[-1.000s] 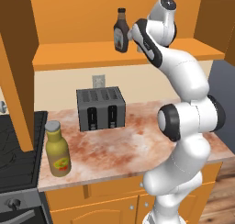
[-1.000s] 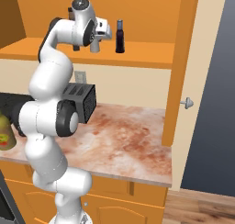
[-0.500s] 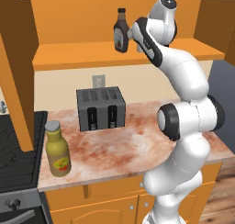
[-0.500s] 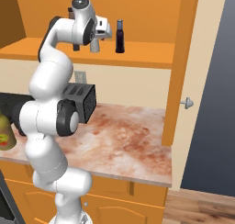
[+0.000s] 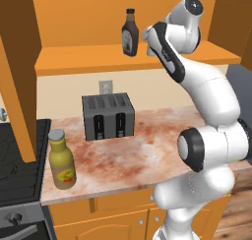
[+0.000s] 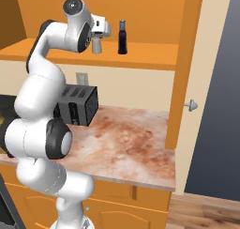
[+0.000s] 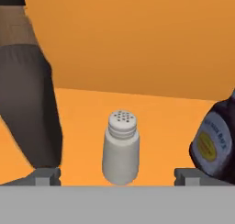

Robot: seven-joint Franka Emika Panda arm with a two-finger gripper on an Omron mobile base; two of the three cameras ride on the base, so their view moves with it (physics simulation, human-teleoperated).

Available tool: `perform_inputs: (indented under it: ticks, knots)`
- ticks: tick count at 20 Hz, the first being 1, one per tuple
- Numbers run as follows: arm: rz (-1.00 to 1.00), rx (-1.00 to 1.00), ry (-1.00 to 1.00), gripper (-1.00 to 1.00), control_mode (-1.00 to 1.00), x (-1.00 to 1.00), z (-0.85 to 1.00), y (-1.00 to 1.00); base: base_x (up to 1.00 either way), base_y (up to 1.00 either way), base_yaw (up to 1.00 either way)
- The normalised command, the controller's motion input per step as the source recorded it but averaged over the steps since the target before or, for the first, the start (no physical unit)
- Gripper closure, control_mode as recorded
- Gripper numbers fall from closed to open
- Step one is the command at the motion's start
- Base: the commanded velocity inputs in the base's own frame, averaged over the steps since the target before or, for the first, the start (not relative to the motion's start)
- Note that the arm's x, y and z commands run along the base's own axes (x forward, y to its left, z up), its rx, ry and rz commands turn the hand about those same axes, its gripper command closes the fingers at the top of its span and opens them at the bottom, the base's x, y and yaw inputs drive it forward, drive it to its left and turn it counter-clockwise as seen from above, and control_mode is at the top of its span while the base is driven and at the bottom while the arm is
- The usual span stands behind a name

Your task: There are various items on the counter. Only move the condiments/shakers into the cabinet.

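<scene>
A small grey-white shaker [image 7: 120, 147] [image 6: 97, 46] stands upright on the orange cabinet shelf [image 7: 82, 108] [image 6: 150, 52] [image 5: 88, 62]. My gripper [image 7: 117, 175] [image 6: 97, 38] [image 5: 147, 35] is open around it, one fingertip on each side and neither touching. Left of the gripper on the shelf stands a dark brown squeeze bottle [image 5: 130, 32] [image 7: 27, 103]. On the other side stands a dark blue-purple bottle [image 7: 215, 145] [image 6: 122, 37] with a yellow label. A yellow-green bottle [image 5: 61, 159] with a grey cap stands on the counter [image 5: 147, 150] near its front left edge.
A dark grey four-slot toaster [image 5: 108, 116] [image 6: 77, 105] sits at the back of the counter under the shelf. A black stove [image 5: 17, 170] adjoins the counter's left end. A cream side panel with a small knob [image 6: 190, 104] closes the right end.
The jaws have spread wide and let go of the shaker, which now stands free on the shelf. The arm has shifted, but the bottles have stayed where they were.
</scene>
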Motion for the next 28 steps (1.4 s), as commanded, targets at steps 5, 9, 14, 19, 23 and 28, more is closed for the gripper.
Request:
perform_inputs:
  ticks: [5, 9, 14, 19, 23, 28]
  knots:
    - [0.0, 0.0, -0.26, -1.0, -1.0, -1.0, 0.0, 0.0, 0.0, 0.0, 0.0]
    - [0.0, -0.02, -0.18, -1.0, -1.0, -0.9, 0.0, 0.07, 0.0, 0.0, 0.0]
    - [0.13, 0.0, -0.02, -1.0, -1.0, -0.76, -0.06, -0.12, 0.0, 0.0, 0.0]
    - [0.35, -0.09, 0.0, -1.0, -1.0, -1.0, -0.25, 0.0, 0.0, 0.0, 0.0]
    - [0.36, -0.16, 0.02, -1.0, -1.0, -1.0, -0.38, 0.03, 0.0, 0.0, 0.0]
    - [0.35, -0.16, 0.06, -1.0, -1.0, -1.0, -0.41, 0.08, 0.0, 0.0, 0.0]
